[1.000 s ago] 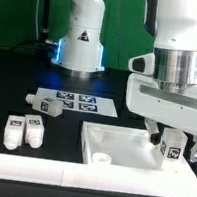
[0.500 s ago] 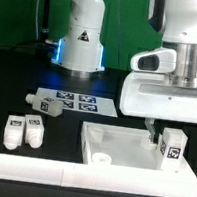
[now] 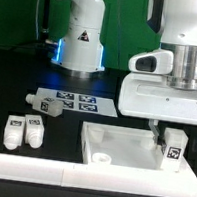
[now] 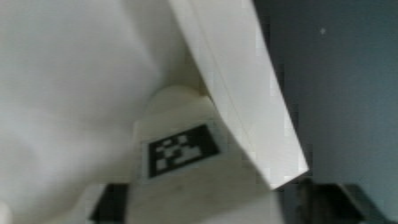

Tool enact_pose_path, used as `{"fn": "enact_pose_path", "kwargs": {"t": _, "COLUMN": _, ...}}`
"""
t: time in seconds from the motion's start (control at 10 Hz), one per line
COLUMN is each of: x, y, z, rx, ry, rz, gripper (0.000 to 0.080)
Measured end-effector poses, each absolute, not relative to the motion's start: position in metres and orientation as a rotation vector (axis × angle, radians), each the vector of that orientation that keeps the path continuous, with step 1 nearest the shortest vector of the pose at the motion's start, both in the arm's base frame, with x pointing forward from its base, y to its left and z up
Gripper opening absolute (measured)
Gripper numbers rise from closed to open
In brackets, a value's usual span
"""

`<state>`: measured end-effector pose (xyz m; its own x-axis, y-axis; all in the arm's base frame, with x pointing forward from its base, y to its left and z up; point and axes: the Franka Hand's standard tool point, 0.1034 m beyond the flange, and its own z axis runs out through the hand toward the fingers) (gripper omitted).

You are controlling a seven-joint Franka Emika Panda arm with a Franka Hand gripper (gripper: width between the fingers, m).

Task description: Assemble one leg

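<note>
In the exterior view I am closing the gripper [image 3: 172, 150] on the leg [image 3: 172, 152] over the tabletop panel [image 3: 121, 145], probably aligning a corner hole, while the wrist view is showing the tagged leg [image 4: 183, 150] beside the panel's edge [image 4: 240, 90].

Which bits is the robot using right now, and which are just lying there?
In use:
- leg, with the gripper closing on it
- white panel under it

Lying about:
- leg by the marker board
- marker board
- two legs near the front
</note>
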<state>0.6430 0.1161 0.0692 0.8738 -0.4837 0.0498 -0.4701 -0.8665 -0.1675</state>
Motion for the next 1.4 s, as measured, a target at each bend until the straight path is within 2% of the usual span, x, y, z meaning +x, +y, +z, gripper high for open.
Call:
{"fn": "enact_pose_path", "kwargs": {"t": 0.1, "x": 0.6413, "y": 0.111, "z": 0.0675, "rx": -2.879, "ry": 0.819, "rz": -0.12, "gripper": 0.0367}}
{"fn": "enact_pose_path", "kwargs": {"t": 0.2, "x": 0.6418, "y": 0.1095, "z": 0.0678, "rx": -2.832, "ry": 0.963, "rz": -0.11, "gripper": 0.0295}}
{"fn": "enact_pose_path", "kwargs": {"t": 0.9, "x": 0.6421, "y": 0.1124, "z": 0.0709, "rx": -1.937, "ry": 2.232, "rz": 0.092, "gripper": 0.0291}}
{"fn": "enact_pose_path", "kwargs": {"t": 1.1, "x": 0.6415, "y": 0.1149, "z": 0.069, "rx": -1.752, "ry": 2.385, "rz": 0.114, "gripper": 0.0291}}
{"fn": "enact_pose_path", "kwargs": {"t": 1.4, "x": 0.6398, "y": 0.1147, "z": 0.067, "rx": -1.776, "ry": 2.375, "rz": 0.11, "gripper": 0.0296}}
